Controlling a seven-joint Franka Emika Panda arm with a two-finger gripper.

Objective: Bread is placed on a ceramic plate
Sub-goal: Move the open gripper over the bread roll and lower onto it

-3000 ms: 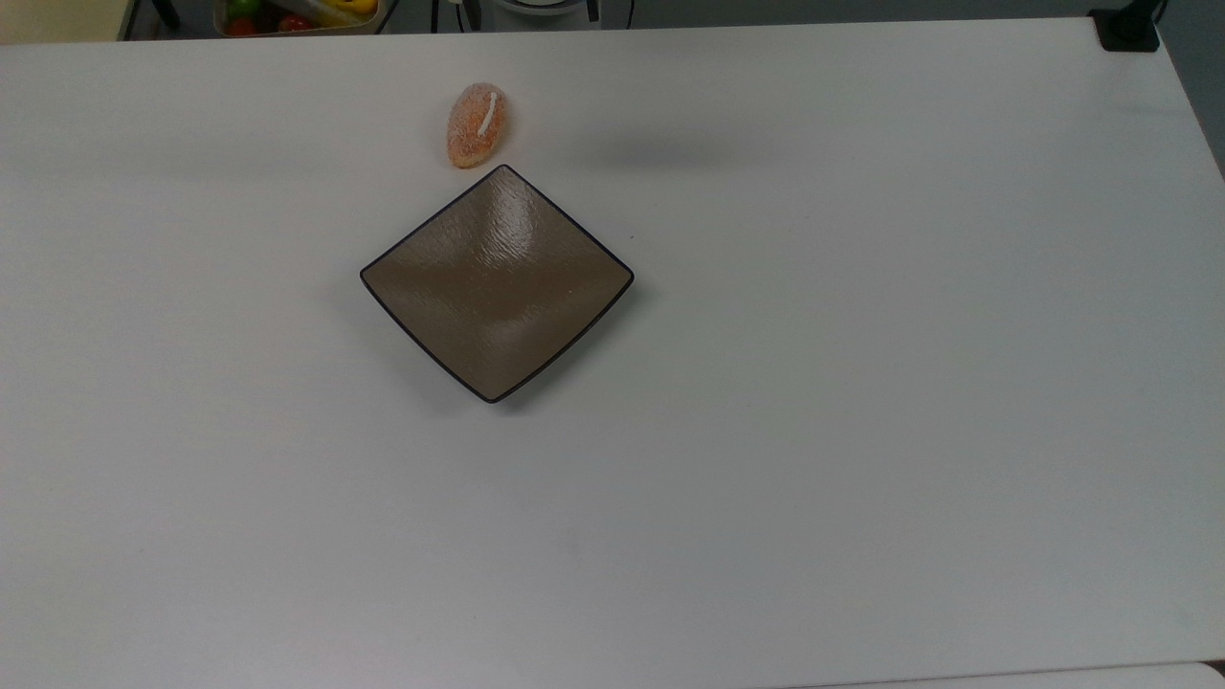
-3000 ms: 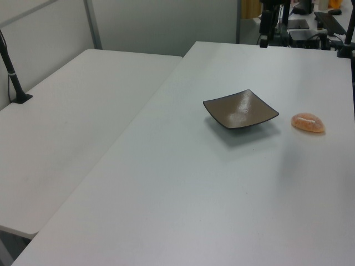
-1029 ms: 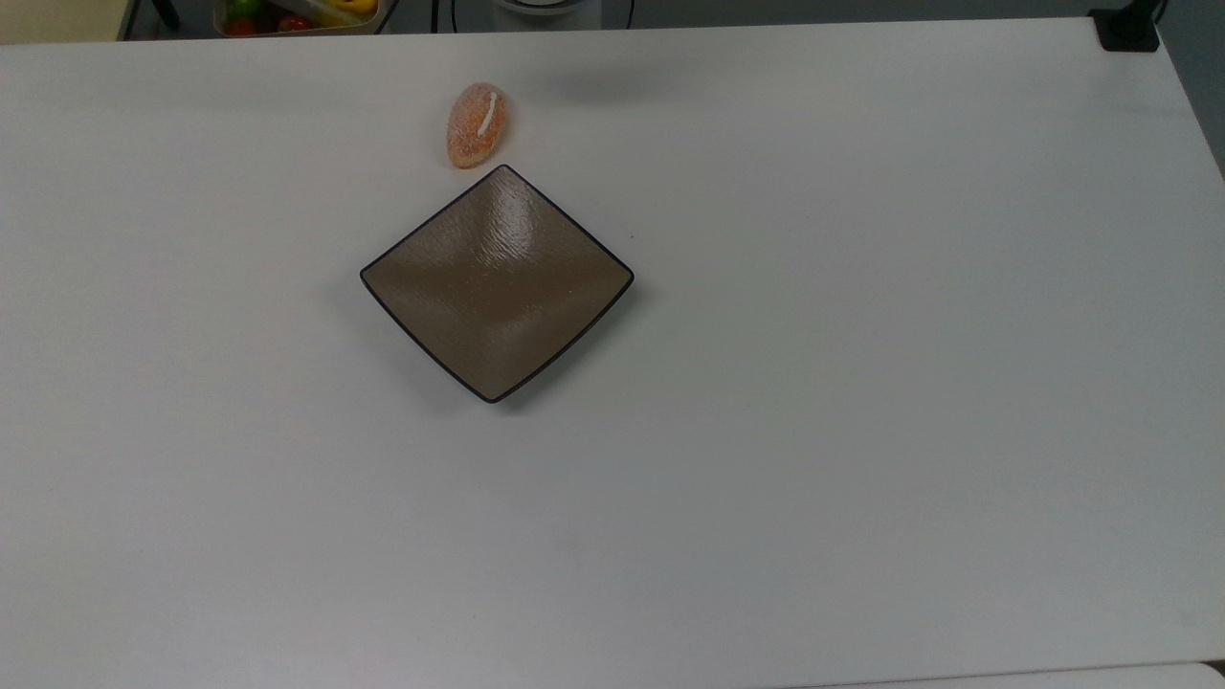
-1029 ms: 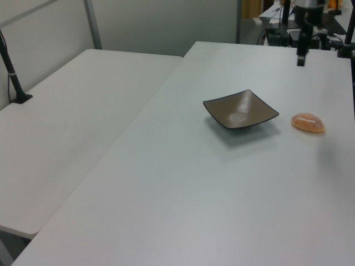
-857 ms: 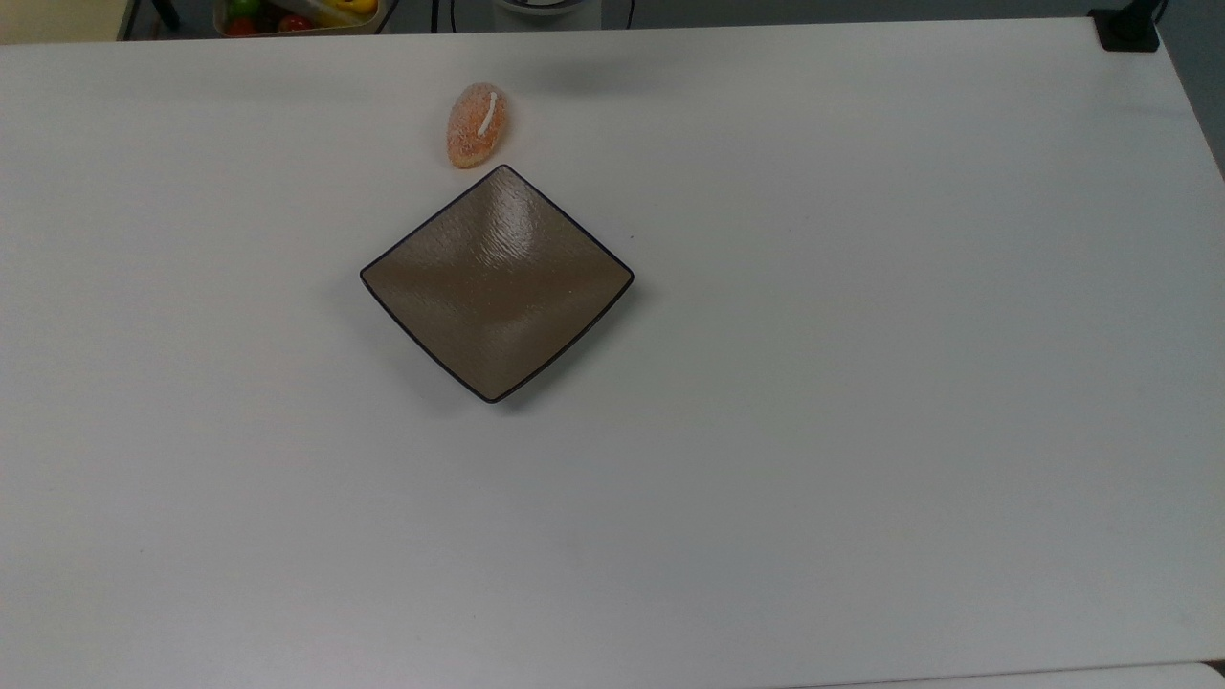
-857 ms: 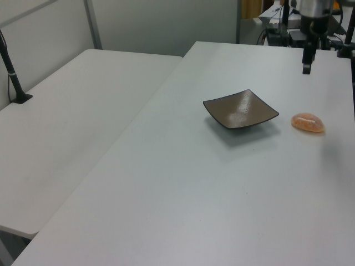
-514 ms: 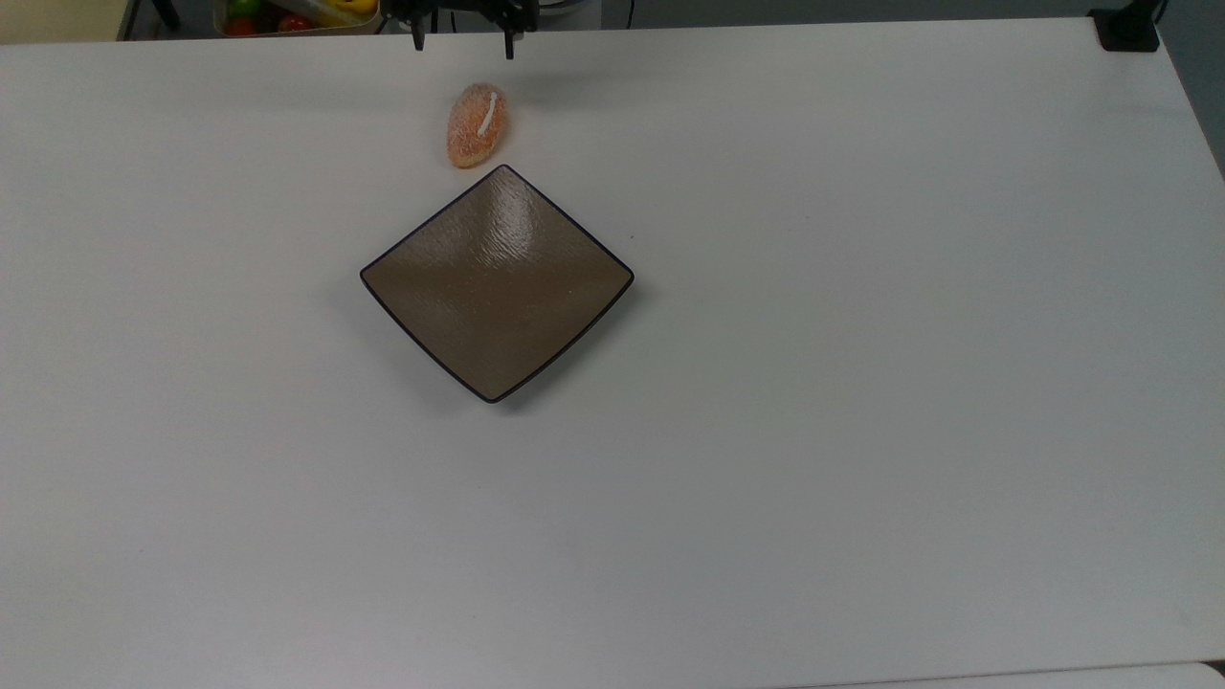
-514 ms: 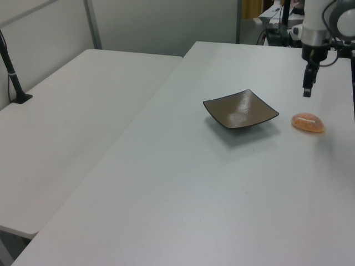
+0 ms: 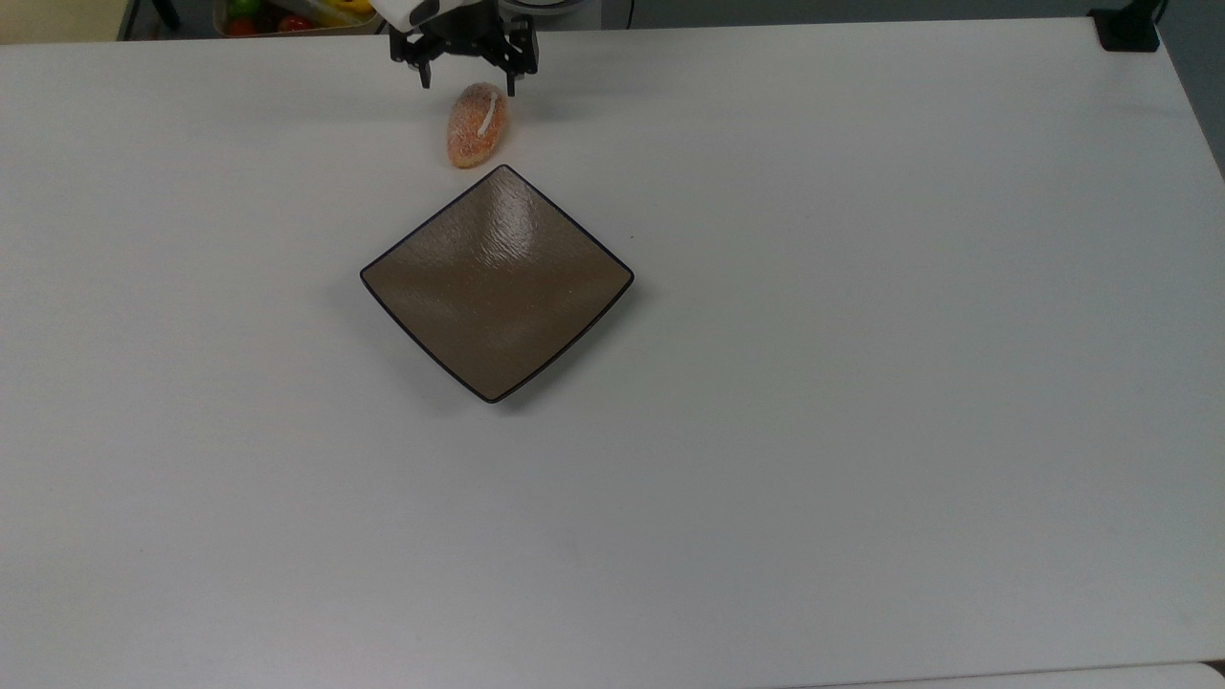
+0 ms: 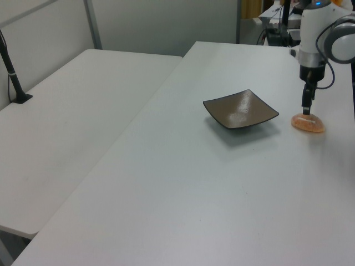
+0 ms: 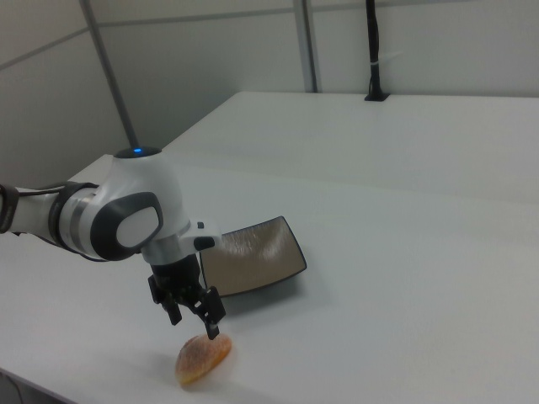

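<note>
Bread (image 9: 477, 126), small grainy orange-tan oval, one white stripe, under spread, empty hand (image 9: 466, 83), beside ceramic plate (image 9: 497, 281)

This is looking like a robotics lab or test room set up in an office-style space: a white-and-grey robot arm (image 11: 126, 215) is working over a plain white table (image 9: 861, 383), with a second white table (image 10: 72, 122) standing alongside it and grey partition panels (image 11: 210, 76) running behind them. Black poles (image 10: 11, 72) clamped at the table edges are rising beside the work surface, cabling and dark equipment (image 10: 277, 33) are sitting at the far end, and a tray of toy fruit (image 9: 287, 14) is waiting just off the table in the top view.
</note>
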